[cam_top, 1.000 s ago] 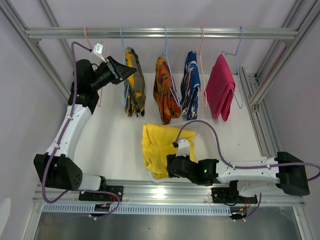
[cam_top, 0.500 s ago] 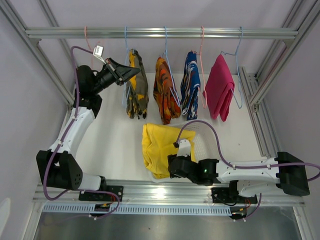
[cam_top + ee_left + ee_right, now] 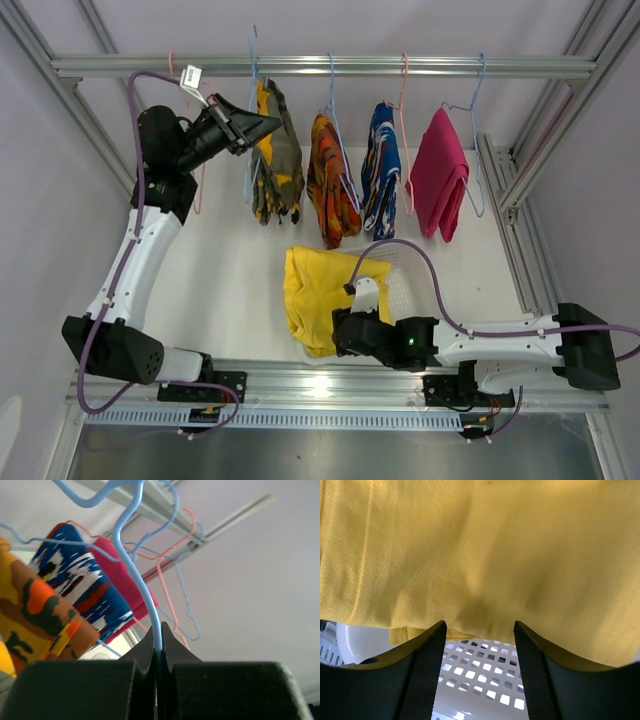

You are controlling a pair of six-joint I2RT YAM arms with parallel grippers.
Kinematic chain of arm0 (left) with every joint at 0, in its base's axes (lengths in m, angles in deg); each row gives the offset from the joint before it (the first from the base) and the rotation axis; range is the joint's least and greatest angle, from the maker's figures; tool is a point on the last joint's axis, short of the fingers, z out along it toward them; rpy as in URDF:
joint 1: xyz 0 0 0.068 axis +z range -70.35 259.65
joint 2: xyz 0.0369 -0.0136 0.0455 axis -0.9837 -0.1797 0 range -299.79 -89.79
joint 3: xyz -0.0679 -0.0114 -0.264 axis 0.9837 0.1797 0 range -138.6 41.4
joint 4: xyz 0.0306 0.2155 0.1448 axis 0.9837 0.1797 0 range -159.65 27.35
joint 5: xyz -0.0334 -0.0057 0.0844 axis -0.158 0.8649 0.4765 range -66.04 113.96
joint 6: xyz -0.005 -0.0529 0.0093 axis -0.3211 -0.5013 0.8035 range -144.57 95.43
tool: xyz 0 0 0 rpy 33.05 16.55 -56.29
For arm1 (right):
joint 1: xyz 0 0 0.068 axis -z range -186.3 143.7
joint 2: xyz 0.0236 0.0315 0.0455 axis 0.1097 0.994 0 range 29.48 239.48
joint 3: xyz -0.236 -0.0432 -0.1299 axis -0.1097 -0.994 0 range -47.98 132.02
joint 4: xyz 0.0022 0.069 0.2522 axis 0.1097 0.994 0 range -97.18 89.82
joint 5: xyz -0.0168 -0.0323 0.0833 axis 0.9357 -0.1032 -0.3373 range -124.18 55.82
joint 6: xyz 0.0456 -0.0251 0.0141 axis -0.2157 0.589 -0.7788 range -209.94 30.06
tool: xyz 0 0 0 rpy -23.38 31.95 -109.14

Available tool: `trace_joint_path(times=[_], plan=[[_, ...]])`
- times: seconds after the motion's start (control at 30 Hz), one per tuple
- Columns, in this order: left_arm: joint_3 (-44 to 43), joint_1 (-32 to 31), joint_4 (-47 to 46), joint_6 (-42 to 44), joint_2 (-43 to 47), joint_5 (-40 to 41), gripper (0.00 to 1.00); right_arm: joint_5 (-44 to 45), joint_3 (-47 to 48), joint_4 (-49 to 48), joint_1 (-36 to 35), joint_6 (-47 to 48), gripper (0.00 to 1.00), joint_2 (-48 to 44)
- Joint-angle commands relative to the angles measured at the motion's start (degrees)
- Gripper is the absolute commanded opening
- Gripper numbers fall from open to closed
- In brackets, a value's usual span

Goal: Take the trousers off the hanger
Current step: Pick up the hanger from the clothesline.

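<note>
lifted higher toward rail (image 3: 450,66) and now clamped tight: left gripper (image 3: 159,630) on blue hanger wire (image 3: 135,575), just left of camouflage trousers (image 3: 278,165) hanging long-axis down. right gripper (image 3: 479,625) part-open, gripping nothing, low over yellow trousers (image 3: 470,545) in basket (image 3: 400,285).

Five cloth trousers (image 3: 440,180) are counted: four hung, one plain yellow pair (image 3: 310,295) lying crumpled. Five thin wire hangers (image 3: 145,595) are seen, three blue, two pink. One white perforated basket (image 3: 405,285) is shown.

Yellow trousers (image 3: 318,295) crumpled over white basket (image 3: 398,285). Camouflage pair (image 3: 275,155), orange-black pair (image 3: 330,180), blue-white-red pair (image 3: 382,170), magenta pair (image 3: 442,175) hang folded on hangers (image 3: 332,85), side by side.
</note>
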Motion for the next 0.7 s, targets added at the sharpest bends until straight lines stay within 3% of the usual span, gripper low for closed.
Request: trace_joint_path(times=[0.0,0.17,0.3,0.57,0.67], plan=[[-6.6,-0.7,-1.7,8.4,5.5,4.3,0.0,1.8,3.6,2.3,-0.4,0.8,0.61,-2.3],[-5.0,-2.8,1.9,10.2,9.5,8.9,0.0,3.2,9.3,7.4,-0.4,4.0,0.63,-5.6],[-2.7,-6.4,4.4,15.7,14.9,17.3,0.0,4.2,15.7,11.1,-0.7,6.9,0.65,-7.7],[-5.4,-12.9,12.0,21.3,19.0,25.5,0.0,7.9,21.9,10.4,-0.8,13.4,0.67,-7.0],[-5.5,-15.1,13.3,21.9,20.2,29.7,0.0,13.8,21.8,4.1,-2.0,20.1,0.66,-7.0]])
